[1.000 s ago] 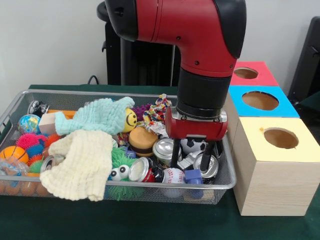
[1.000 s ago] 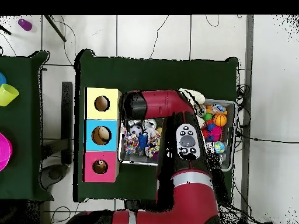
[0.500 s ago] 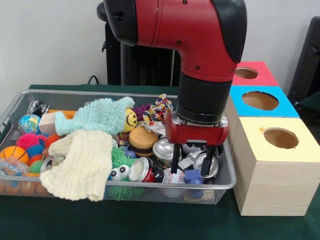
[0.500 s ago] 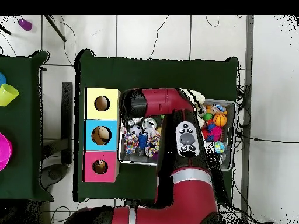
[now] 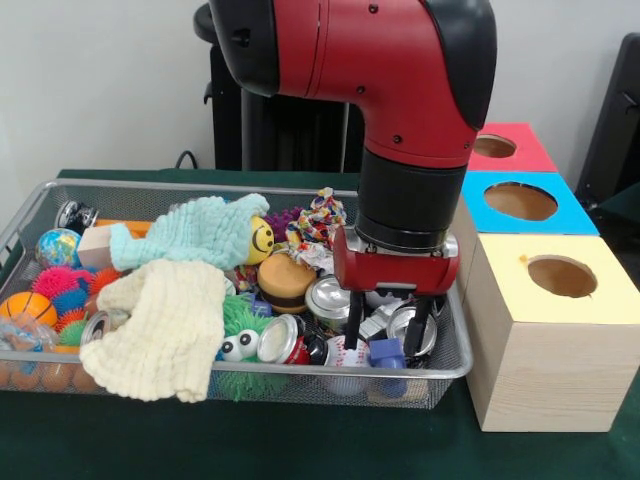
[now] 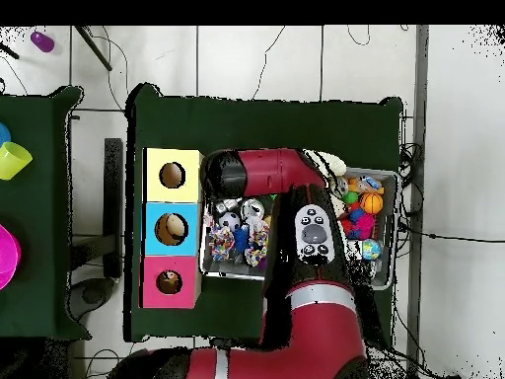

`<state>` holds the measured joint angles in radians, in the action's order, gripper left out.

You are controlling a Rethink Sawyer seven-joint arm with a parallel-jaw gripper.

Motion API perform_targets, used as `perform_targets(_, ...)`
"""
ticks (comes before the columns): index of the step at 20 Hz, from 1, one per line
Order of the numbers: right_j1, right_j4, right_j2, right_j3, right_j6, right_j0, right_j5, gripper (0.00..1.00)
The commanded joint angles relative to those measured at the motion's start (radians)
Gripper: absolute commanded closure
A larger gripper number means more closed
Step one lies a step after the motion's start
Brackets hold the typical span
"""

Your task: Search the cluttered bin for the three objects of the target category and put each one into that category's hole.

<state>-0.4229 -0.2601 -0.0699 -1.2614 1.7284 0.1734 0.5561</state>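
Observation:
My gripper (image 5: 384, 330) hangs low in the right end of the wire bin (image 5: 30, 205), open, its black fingers (image 5: 352, 318) spread either side of a crushed silver can piece (image 5: 379, 318). A can (image 5: 414, 330) lies just by the right finger, another can (image 5: 326, 298) to the left, and a red-labelled can (image 5: 283, 338) further left. A baseball (image 5: 346, 351) and a blue cube (image 5: 387, 352) sit right below the fingertips. Nothing is lifted. In the overhead view the arm (image 6: 258, 174) hides the gripper.
Three holed boxes stand right of the bin: yellow (image 5: 520, 330), blue (image 5: 565, 215), red (image 5: 525, 155). The bin also holds a cream cloth (image 5: 165, 330), a mint cloth (image 5: 195, 232), a burger toy (image 5: 285, 282), a smiley ball (image 5: 261, 240), spiky balls (image 5: 60, 285) and a rope toy (image 5: 318, 215).
The gripper has come down a little deeper into the bin and drifted slightly toward the front rim. Its fingers stay spread; the objects have not visibly moved.

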Motion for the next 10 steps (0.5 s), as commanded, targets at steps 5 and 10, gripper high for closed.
perform_targets(5, 0.045, 0.007, -0.032, 0.008, 0.081, -0.017, 0.045, 0.0)
perform_targets(10, 0.047, 0.008, -0.026, 0.006, 0.091, -0.025, 0.034, 0.0)
